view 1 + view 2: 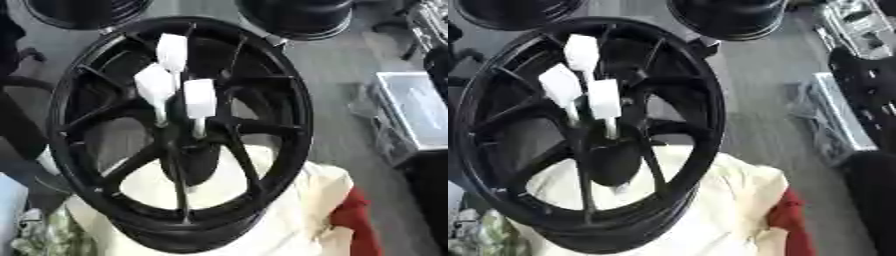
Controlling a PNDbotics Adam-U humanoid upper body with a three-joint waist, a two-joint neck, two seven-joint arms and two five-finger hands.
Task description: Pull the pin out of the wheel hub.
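Observation:
A large black spoked wheel hub [289, 107] lies on a cream cloth [289, 220] and fills most of both views. Three white pins stand up from its centre, each with a blocky white head on a thin stem: one at the back [172, 52], one to the left [155, 85], one to the right [199, 98]. Their stems go down into the dark centre of the hub [188, 145]. Neither of my hands shows in either view.
Two more black wheels lie at the top edge [302, 17] [83, 12]. A clear plastic box [416, 112] stands on the grey floor at the right. A red cloth [354, 217] pokes out beneath the cream one. Crumpled greenish material [39, 237] sits at the lower left.

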